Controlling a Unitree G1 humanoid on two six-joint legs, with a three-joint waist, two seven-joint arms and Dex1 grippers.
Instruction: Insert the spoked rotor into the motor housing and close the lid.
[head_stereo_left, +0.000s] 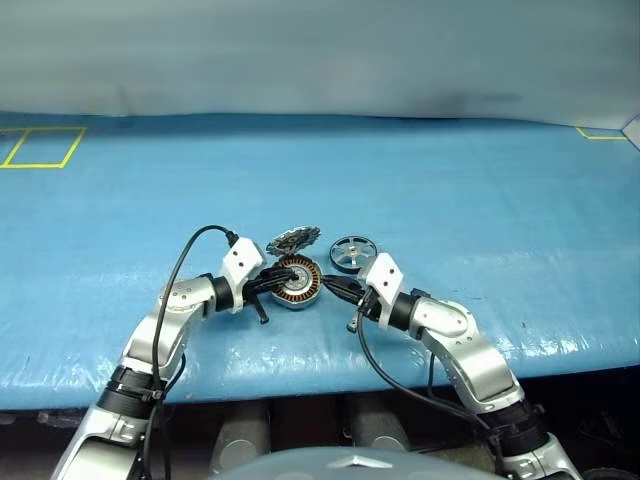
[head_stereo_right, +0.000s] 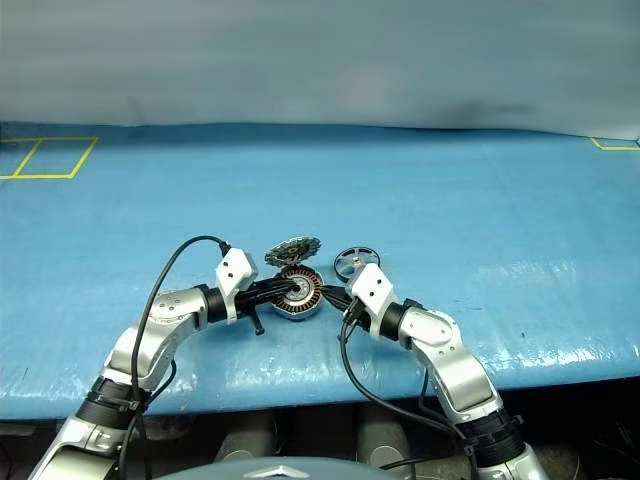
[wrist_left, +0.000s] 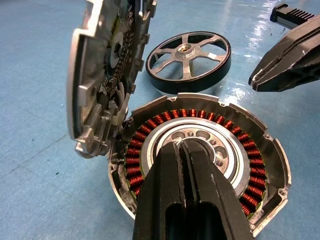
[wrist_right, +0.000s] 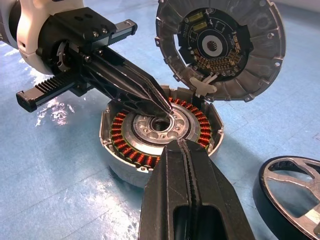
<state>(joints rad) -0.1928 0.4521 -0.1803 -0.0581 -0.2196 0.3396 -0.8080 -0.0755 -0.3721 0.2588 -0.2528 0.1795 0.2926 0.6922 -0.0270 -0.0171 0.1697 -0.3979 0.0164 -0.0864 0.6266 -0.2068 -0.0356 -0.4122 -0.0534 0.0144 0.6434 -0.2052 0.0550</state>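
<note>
Both grippers clenched over the open motor housing, rotor lying apart on the blue sheet.

The squat round grey metal motor housing (wrist_right: 160, 145), with its copper-brown ring of windings around a pale hub, sits near the front edge of the blue plastic-covered table (head_stereo_left: 480, 200). The left gripper (wrist_right: 161, 111) has its two black fingers pressed together, tips on the pale hub at the housing's centre, grasping nothing. The right gripper (wrist_right: 187, 150), jaws likewise clenched and empty, points at the housing's right rim. The silvery-grey round toothed lid (wrist_right: 222, 47) stands tilted up at the housing's far edge, its inner circuit face showing, attached there by a pale hinge piece. The small black spoked rotor (wrist_left: 189, 59) with its shiny central hub lies flat on the table, just beyond and to the right of the housing, not touching it.
</note>
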